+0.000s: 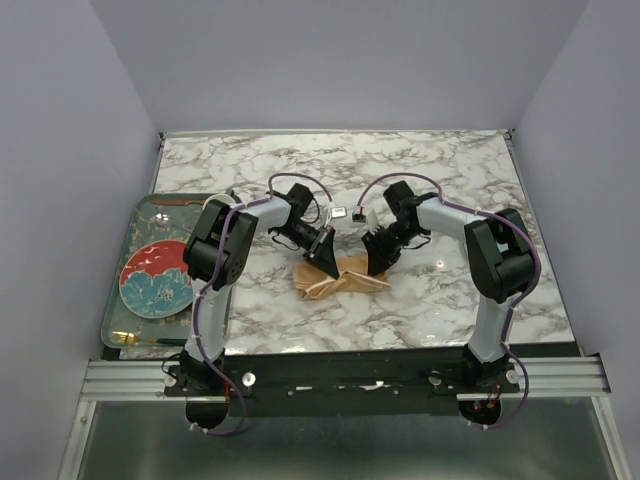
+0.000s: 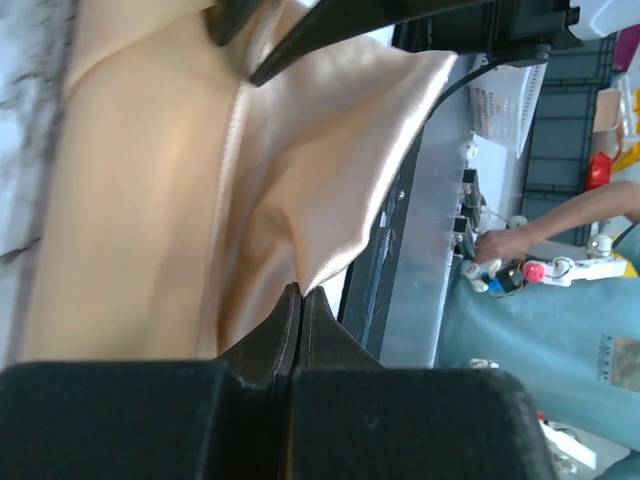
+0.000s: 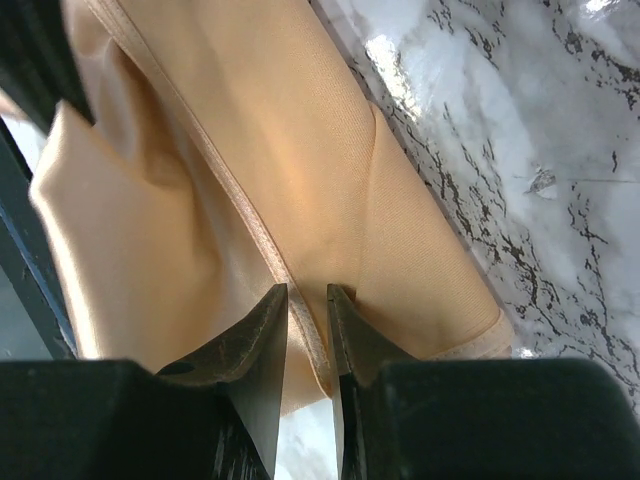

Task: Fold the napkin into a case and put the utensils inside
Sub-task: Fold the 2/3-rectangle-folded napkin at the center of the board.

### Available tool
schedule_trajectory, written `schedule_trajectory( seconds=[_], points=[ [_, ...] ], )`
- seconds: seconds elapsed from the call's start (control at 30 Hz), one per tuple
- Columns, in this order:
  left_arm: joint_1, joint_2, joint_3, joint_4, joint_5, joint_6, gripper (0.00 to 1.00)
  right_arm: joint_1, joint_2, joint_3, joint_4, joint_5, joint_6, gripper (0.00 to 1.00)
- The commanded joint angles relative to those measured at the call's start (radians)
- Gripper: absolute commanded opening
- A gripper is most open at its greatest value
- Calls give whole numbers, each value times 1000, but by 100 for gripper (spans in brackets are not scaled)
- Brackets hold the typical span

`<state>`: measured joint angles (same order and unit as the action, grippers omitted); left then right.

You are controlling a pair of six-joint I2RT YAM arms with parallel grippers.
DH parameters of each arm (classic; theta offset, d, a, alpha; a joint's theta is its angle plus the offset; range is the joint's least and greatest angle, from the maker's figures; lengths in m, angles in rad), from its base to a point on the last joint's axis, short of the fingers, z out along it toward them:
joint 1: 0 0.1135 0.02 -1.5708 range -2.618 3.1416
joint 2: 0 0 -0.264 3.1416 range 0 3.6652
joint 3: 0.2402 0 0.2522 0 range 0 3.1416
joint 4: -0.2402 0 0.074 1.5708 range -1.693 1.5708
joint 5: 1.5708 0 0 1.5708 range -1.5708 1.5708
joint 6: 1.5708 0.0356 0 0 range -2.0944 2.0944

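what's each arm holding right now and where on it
Both hold the napkin. The left gripper pinches a raised fold of the cloth; the right gripper has its jaws closed on the hemmed edge.

Both arms lean in over the middle of the table (image 1: 450, 170), the left fingers (image 2: 275, 345) and right fingers (image 3: 262, 345) each pinching the napkin (image 1: 335, 283), with only a narrow gap between the two wrists. Bare marble lies open behind them and to the right. The tray (image 1: 120, 240) with its plate (image 1: 157, 277) fills the left edge, and walls (image 1: 330, 60) close off three sides.
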<state>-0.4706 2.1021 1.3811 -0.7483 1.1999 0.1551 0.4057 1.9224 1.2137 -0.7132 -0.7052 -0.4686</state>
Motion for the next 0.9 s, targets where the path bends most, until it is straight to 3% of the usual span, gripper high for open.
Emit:
schedule_trajectory(
  seconds=[0.0,0.37,0.67,0.87],
  points=[
    [36,71,38,-37,63,8,0,-1,13,29,-17,12,-35,30],
    [92,206,93,-103,76,47,0,1,9,72,-43,-16,-2,35],
    [101,234,111,-111,56,43,0,-60,-74,177,-98,18,44,51],
    [99,245,118,-112,53,41,0,-108,-144,196,-141,-86,-109,75]
  ],
)
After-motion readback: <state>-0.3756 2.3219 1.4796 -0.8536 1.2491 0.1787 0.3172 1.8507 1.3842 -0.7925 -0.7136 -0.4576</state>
